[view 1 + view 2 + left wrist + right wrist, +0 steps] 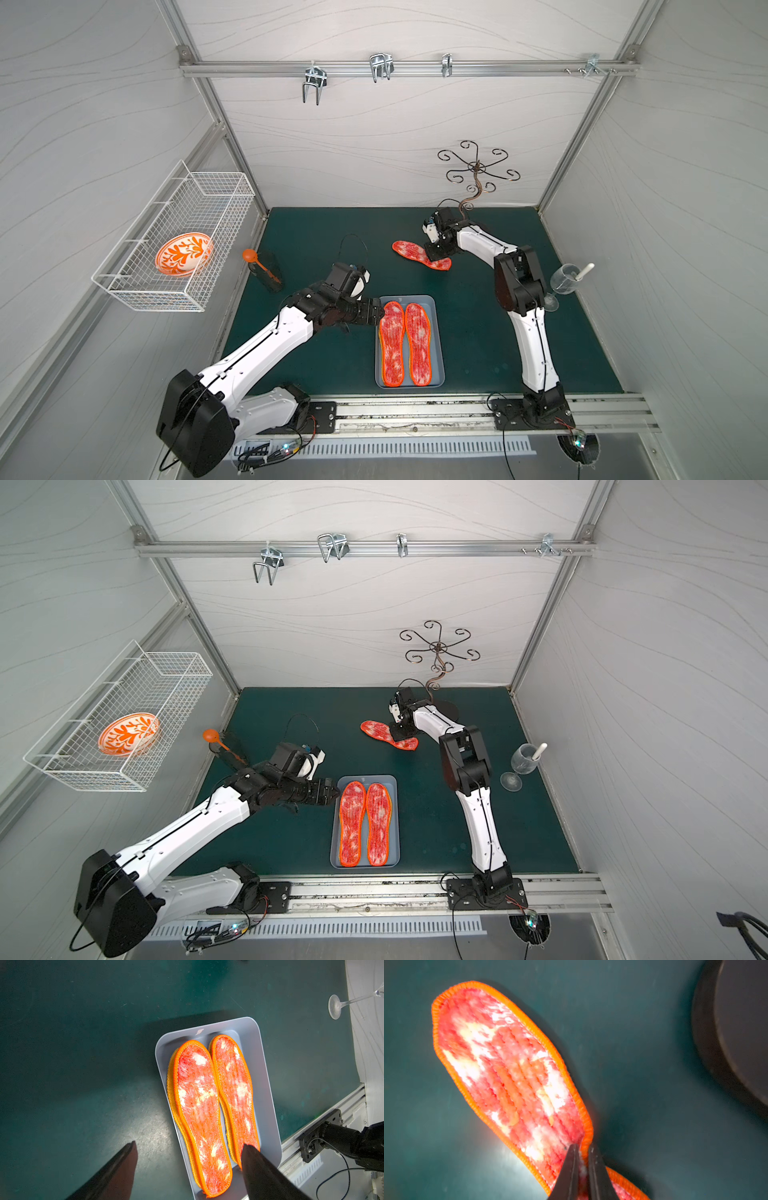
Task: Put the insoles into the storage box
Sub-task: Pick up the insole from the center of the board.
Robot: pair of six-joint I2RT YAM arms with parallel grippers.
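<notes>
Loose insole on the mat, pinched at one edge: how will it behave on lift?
Likely floppy: the insole is thin quilted fabric, and its edge puckers in the right gripper, so the free end should droop. Probably light, being flat and thin. Slip seems unlikely: the fuzzy surface and stitched rim give grip.

The two top insoles [392,345] in the box [436,332] were mottled red and white with bright orange stitched edging, and the loose insole [409,250] had the same look. Under them a yellow-orange layer [170,1093] peeked out. Box was grey-blue, mat [311,232] a dark teal green. Basket [224,199] was white wire, the bowl [184,254] in it white with an orange leafy pattern. Scoop [249,255] was orange too. Arms [266,343] were white with black joints. Walls [374,124] pale grey with faint wavy lines.
</notes>
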